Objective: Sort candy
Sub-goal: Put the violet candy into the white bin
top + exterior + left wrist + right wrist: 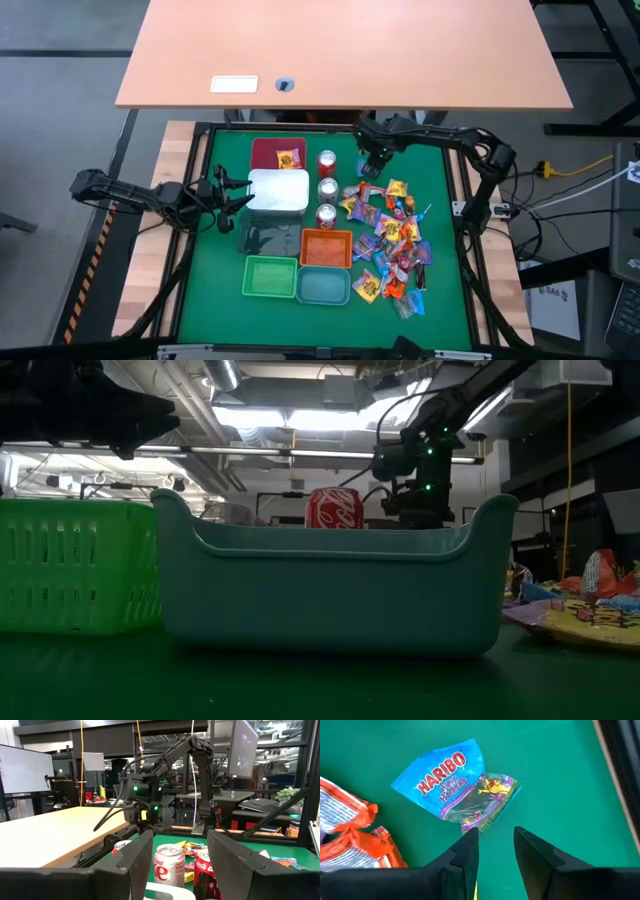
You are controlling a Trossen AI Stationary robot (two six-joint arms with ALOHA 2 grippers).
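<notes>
Green mat covers the surface [225, 300], w/ a tan desk [340, 50] beyond its far edge. Candy [392, 245] lies in a loose heap on the mat's right half, right of three red-and-silver cans [327, 188] lined up near the middle. One yellow sweet [289, 158] sits alone in the dark red bin [268, 150] at the far side. Next to it toward the near edge is a white bin [280, 190], then a dark bin [265, 238] & an orange bin [326, 247], then a green bin [270, 276] & a teal bin [323, 286] closest to the near edge.

Right tool [372, 166] hangs over the far end of the heap, just right of the cans. Its fingers [465, 855] stand part-way apart w/ nothing between them, above a blue Haribo packet [452, 780] on bare mat. An orange-and-white wrapper [350, 832] lies beside that packet, not touching it as far as I can tell.

Left tool [240, 192] waits at the left side, by the white bin, fingers [132, 862] part-way apart & empty, pointed toward the cans.
</notes>
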